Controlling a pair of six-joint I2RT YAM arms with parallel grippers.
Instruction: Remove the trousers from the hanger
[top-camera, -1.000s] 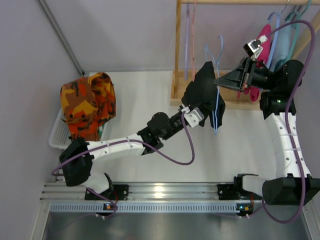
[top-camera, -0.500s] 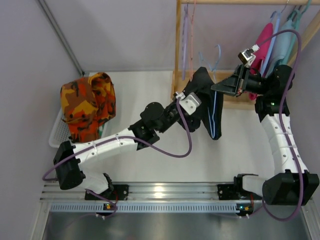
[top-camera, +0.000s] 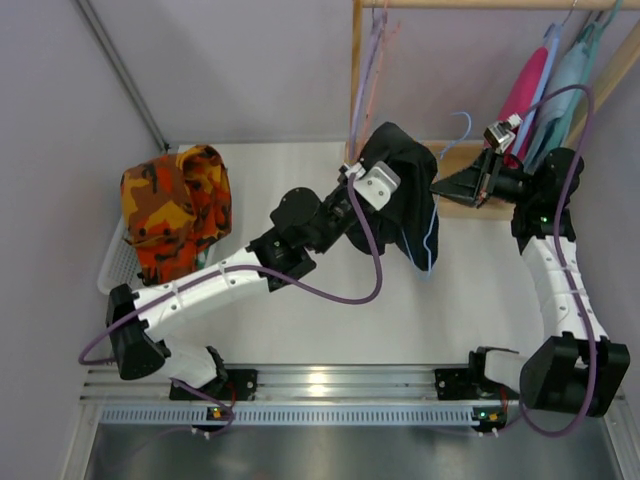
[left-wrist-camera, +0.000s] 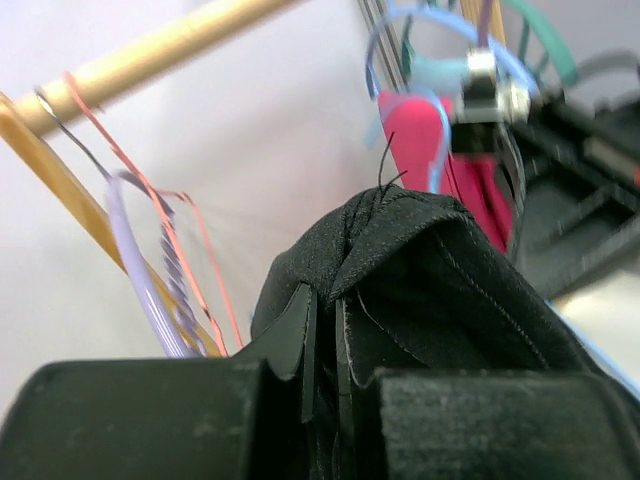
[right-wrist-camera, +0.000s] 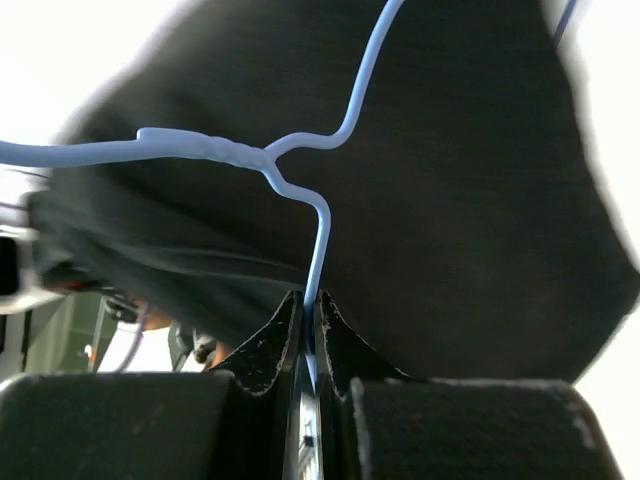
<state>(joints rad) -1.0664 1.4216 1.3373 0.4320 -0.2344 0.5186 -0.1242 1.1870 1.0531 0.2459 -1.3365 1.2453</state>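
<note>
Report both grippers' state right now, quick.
Left gripper: shut on the black trousers.
Right gripper: shut on the light blue wire hanger.

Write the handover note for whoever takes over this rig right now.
Left gripper: shut on a fold of the black trousers, holding them up.
Right gripper: shut on the light blue hanger, on the wire near its twisted neck.
Done: both grasps are set, and the hanger's hook looks free of the wooden rail.
Left: the trousers still lie against the hanger, whose wire shows along their lower edge in the top view. The likely next move is to draw the two arms apart until the cloth slides off.
</note>
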